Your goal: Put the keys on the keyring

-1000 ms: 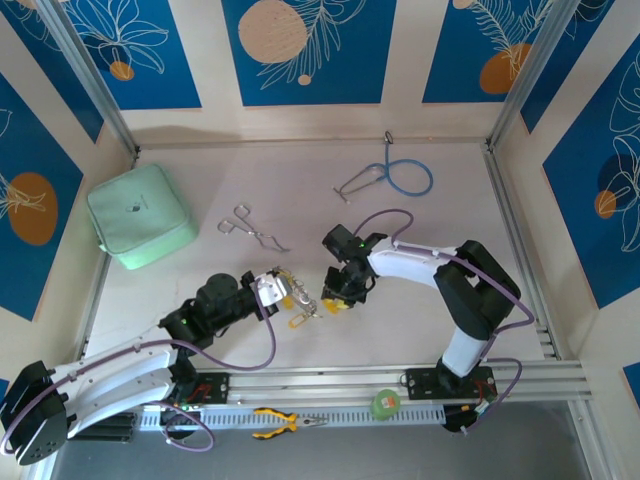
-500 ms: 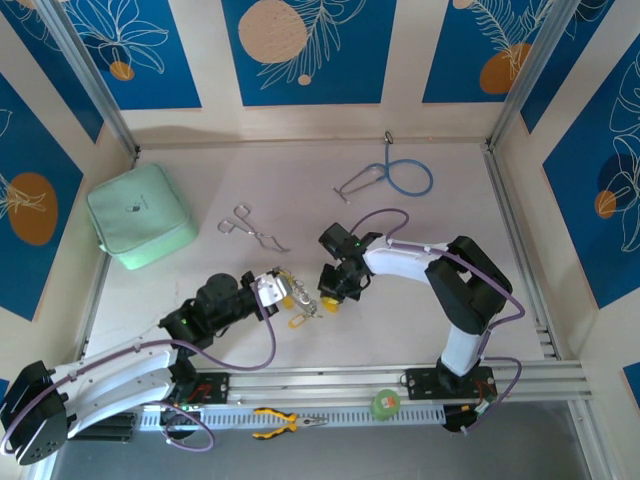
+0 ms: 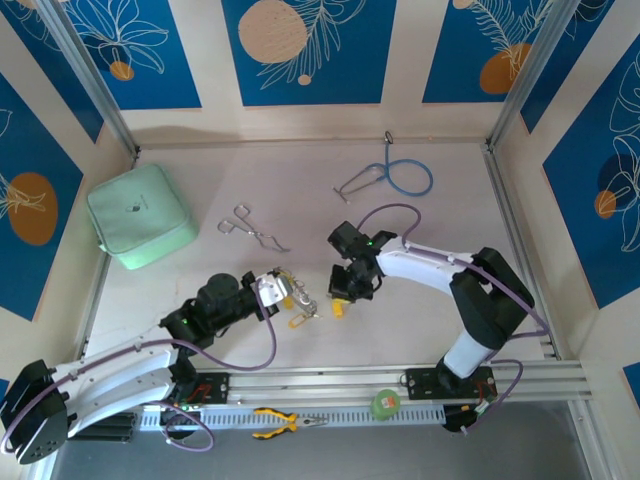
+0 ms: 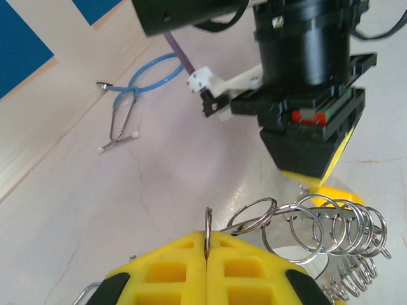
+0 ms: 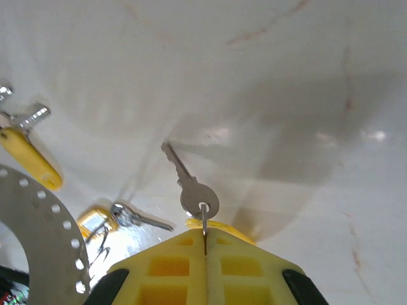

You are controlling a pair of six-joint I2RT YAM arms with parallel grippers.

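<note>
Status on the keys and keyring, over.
Left gripper shut on keyring. Right gripper shut on silver key, not yet threaded. Yellow-headed keys loose on table.

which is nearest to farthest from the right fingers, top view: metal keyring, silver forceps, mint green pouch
1. silvery metal keyring, just left of right fingers
2. silver scissor-like forceps, back left
3. mint green fabric pouch, far left

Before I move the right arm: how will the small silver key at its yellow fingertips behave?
The small silver key seems to hang from a thin wire loop pinched in the right gripper, so it will probably swing freely. Thin flat metal: likely stiff, light, easily knocked askew.
</note>
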